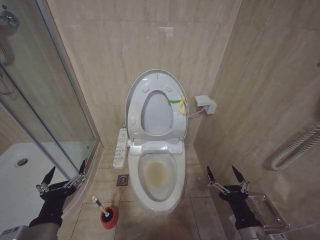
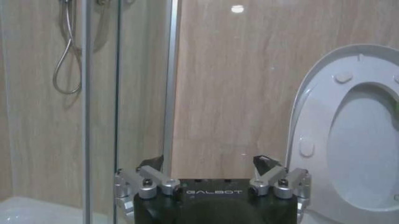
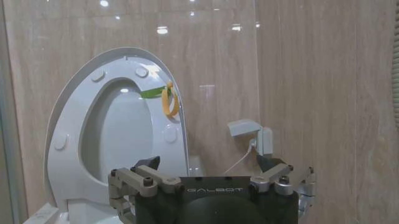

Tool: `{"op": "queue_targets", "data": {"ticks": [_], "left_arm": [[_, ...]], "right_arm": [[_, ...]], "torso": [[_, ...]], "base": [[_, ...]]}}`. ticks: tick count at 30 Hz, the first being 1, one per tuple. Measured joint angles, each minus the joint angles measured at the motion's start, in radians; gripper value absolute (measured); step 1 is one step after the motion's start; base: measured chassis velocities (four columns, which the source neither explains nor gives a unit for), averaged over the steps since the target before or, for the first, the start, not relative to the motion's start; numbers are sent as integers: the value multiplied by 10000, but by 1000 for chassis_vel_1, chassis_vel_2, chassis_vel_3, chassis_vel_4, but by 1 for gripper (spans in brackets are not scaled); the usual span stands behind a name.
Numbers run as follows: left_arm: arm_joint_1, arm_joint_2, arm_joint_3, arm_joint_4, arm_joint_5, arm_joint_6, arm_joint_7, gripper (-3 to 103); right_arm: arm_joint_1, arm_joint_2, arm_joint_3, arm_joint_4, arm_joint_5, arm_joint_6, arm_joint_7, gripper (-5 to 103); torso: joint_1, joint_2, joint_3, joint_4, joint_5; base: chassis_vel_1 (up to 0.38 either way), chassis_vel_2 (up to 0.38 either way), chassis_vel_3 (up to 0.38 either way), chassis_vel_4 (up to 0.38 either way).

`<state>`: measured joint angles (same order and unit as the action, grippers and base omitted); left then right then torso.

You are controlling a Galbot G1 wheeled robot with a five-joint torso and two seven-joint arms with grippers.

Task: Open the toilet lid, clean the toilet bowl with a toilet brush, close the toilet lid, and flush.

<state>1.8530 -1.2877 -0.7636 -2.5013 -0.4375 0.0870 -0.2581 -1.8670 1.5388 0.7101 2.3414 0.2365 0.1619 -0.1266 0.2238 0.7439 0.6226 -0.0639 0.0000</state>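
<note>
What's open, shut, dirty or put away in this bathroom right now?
toilet lid: raised, leaning against the wall.
toilet bowl: uncovered, stained brownish-yellow inside.
toilet brush: standing in its red holder on the floor.
left gripper: open, holding nothing.
right gripper: open, holding nothing.

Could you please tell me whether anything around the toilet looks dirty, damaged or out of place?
The white ceramic toilet bowl shows brownish-yellow staining inside. A yellow-green strap is tied to the raised white plastic toilet lid, unusual for a toilet. Nothing looks spilled or broken.
</note>
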Motion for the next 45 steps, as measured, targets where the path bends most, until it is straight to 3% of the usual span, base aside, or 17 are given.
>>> {"op": "queue_targets", "data": {"ticks": [3, 6, 7, 10, 14, 19, 20, 27, 29, 45], "left_arm": [[27, 200, 32, 3, 110, 70, 136, 101], [-15, 462, 10, 227, 173, 27, 965, 94], [-15, 462, 10, 227, 173, 27, 965, 94], [-176, 593, 85, 870, 212, -179, 2118, 94], [-343, 426, 190, 1443, 279, -501, 2542, 96], [-421, 130, 384, 1589, 366, -695, 2593, 96], [-426, 84, 453, 1600, 432, -767, 2598, 101], [-317, -71, 701, 1740, 1116, -1391, 2698, 101], [-263, -127, 727, 1725, 1278, -1526, 2688, 96], [34, -371, 1021, 1630, 1830, -1873, 2613, 100]], "right_arm": [[0, -1, 0, 0, 0, 0, 0, 100], [0, 0, 0, 0, 0, 0, 0, 100], [0, 0, 0, 0, 0, 0, 0, 100], [0, 0, 0, 0, 0, 0, 1, 100], [0, 0, 0, 0, 0, 0, 0, 100], [0, 0, 0, 0, 0, 0, 0, 100], [0, 0, 0, -1, 0, 0, 0, 100], [0, 0, 0, 0, 0, 0, 0, 100], [0, 0, 0, -1, 0, 0, 0, 100], [0, 0, 0, 0, 0, 0, 0, 100]], "torso": [[3, 8, 6, 0, 0], [3, 7, 6, 0, 1], [3, 7, 6, 0, 1], [-1, -3, 1, 0, -1], [-6, -14, -6, -1, 0], [-12, -27, -14, 0, 1], [-14, -30, -15, -1, 1], [-18, -42, -22, 0, 1], [-20, -45, -24, 0, 1], [-26, -59, -32, -1, 1]], "base": [[0, 0, 0, 0], [0, 0, 0, 0], [0, 0, 0, 0], [0, 0, 0, 0], [0, 0, 0, 0], [0, 0, 0, 0], [0, 0, 0, 0], [0, 0, 0, 0], [0, 0, 0, 0], [0, 0, 0, 0]]}}
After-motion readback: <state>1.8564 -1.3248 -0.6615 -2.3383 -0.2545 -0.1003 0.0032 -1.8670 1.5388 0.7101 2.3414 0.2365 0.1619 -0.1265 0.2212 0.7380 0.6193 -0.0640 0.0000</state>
